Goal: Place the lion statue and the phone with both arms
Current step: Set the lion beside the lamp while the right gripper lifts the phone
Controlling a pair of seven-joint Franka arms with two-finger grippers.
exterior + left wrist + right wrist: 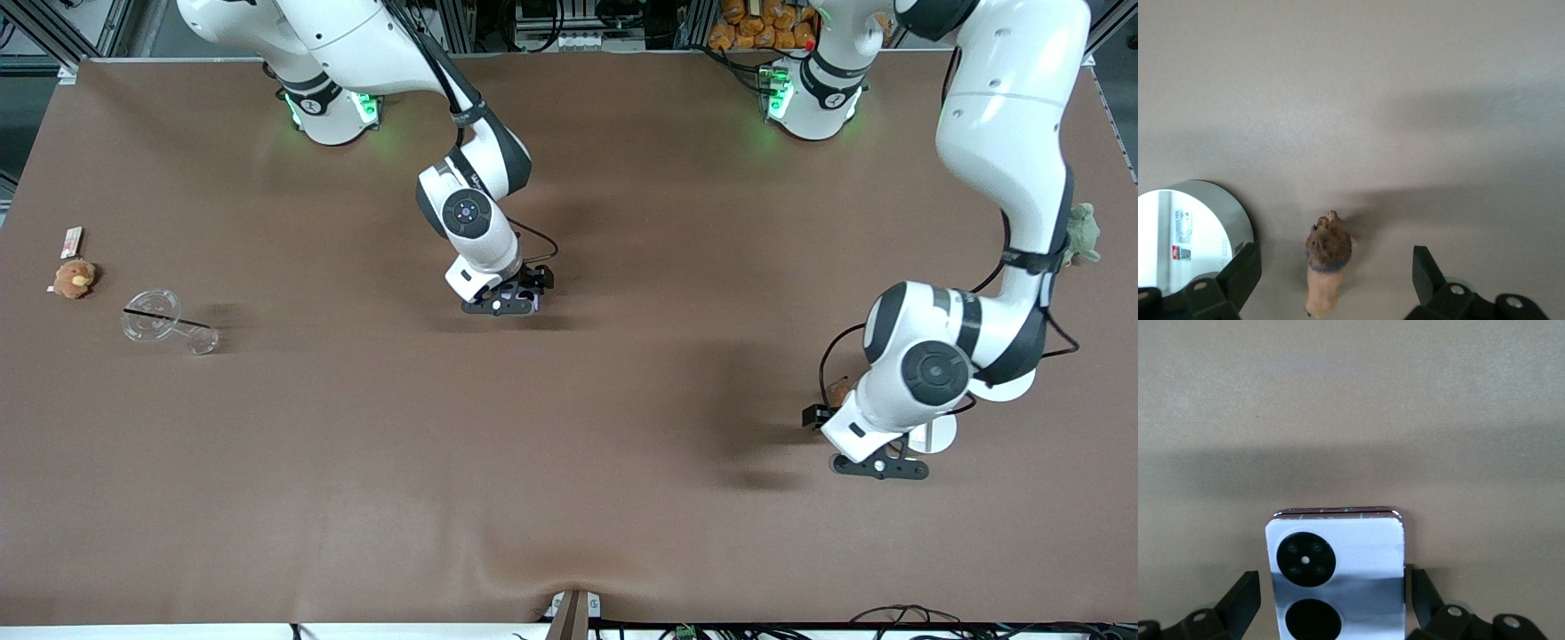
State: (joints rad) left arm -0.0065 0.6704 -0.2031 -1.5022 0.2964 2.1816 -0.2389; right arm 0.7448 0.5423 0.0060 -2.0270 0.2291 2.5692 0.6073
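The lion statue (1328, 267), a small brown figurine with a darker mane, stands upright on the brown table (622, 498) toward the left arm's end. Only a bit of the lion statue (839, 388) peeks out beside the left hand in the front view. My left gripper (1333, 277) is open over it, with a gap between each finger and the figurine. The pale lavender phone (1338, 577), showing two black circles, lies at the table's middle. My right gripper (1331, 600) stands open around it. In the front view the phone (517, 290) sits under the right gripper (502, 304).
A white round disc (932, 436) lies beside the lion statue. A green plush turtle (1083, 233) sits by the left arm's elbow. At the right arm's end are an orange-brown plush toy (74, 278), a small white-and-red card (71, 240) and a clear stemmed glass (151, 316).
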